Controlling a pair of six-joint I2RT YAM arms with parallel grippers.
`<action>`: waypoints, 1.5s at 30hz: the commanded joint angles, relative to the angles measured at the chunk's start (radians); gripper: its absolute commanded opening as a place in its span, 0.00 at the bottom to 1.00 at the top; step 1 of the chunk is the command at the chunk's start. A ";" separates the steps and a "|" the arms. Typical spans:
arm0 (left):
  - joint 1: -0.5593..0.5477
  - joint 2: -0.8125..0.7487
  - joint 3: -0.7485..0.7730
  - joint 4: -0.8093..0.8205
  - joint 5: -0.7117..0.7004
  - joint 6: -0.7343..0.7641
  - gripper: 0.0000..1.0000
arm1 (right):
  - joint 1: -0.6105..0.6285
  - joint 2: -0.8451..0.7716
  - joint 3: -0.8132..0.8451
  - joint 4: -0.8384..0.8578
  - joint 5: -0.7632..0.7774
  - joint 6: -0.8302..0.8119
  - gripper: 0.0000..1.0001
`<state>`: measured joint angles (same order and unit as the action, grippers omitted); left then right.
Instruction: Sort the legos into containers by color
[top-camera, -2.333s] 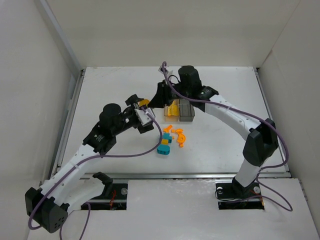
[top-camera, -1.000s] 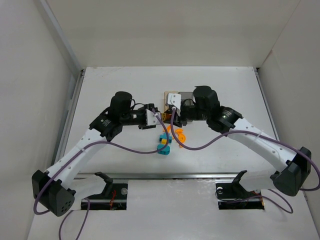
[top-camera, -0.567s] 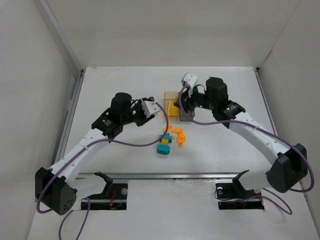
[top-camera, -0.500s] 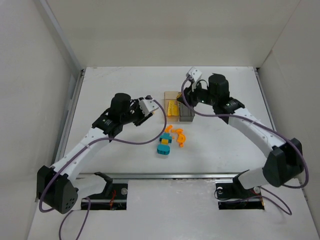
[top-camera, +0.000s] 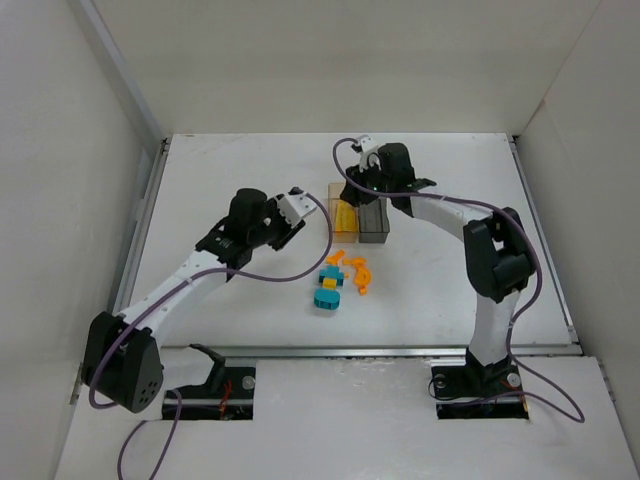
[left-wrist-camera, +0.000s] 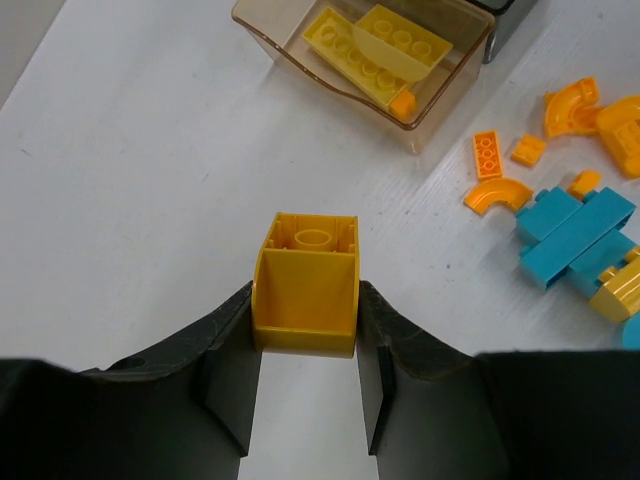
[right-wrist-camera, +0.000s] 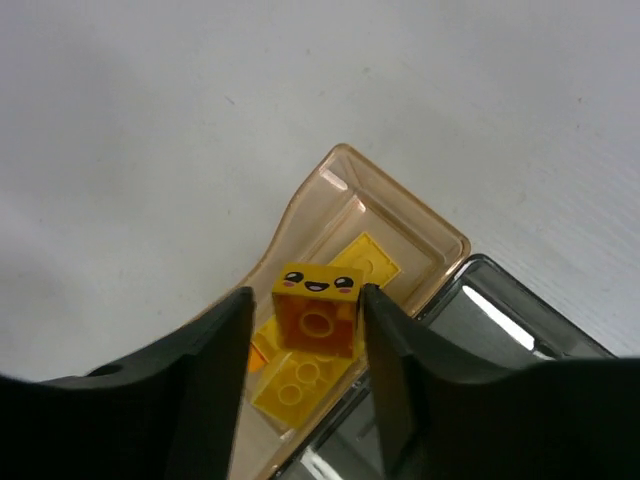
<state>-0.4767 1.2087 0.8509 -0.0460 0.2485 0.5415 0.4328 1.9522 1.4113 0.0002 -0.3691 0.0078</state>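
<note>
My left gripper (left-wrist-camera: 305, 322) is shut on a hollow yellow lego (left-wrist-camera: 305, 288), held over bare table short of the containers. The amber container (left-wrist-camera: 262, 30) holds yellow plates (left-wrist-camera: 375, 48). The grey container (left-wrist-camera: 512, 14) adjoins it on the right. My right gripper (right-wrist-camera: 305, 312) hangs over the amber container (right-wrist-camera: 300, 212) with its jaws open. Between them is a yellow smiley-face lego (right-wrist-camera: 318, 312), with a gap at the left finger. In the top view, loose orange legos (top-camera: 353, 268) and teal legos (top-camera: 327, 290) lie just in front of the containers (top-camera: 360, 220).
White walls enclose the table on the left, the right and at the back. The left arm (top-camera: 190, 275) reaches in from the near left. The right arm (top-camera: 480, 240) arches over the right side, trailing a purple cable.
The right arm came down to above the amber container and its jaws widened around the smiley lego. The left gripper closed on its yellow lego and came lower.
</note>
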 joint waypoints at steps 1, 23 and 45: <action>-0.003 0.038 0.045 0.070 -0.014 -0.011 0.00 | 0.000 -0.004 0.083 0.038 0.018 0.008 0.54; -0.053 0.667 0.614 0.077 0.163 -0.037 0.13 | -0.154 -0.045 0.110 0.029 -0.090 0.052 0.82; -0.013 0.530 0.656 -0.009 0.080 -0.063 0.86 | -0.111 -0.341 -0.017 -0.078 0.318 0.052 1.00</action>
<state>-0.4961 1.9118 1.5211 -0.1032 0.3832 0.5571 0.2775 1.7477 1.4387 -0.0631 -0.2386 0.0578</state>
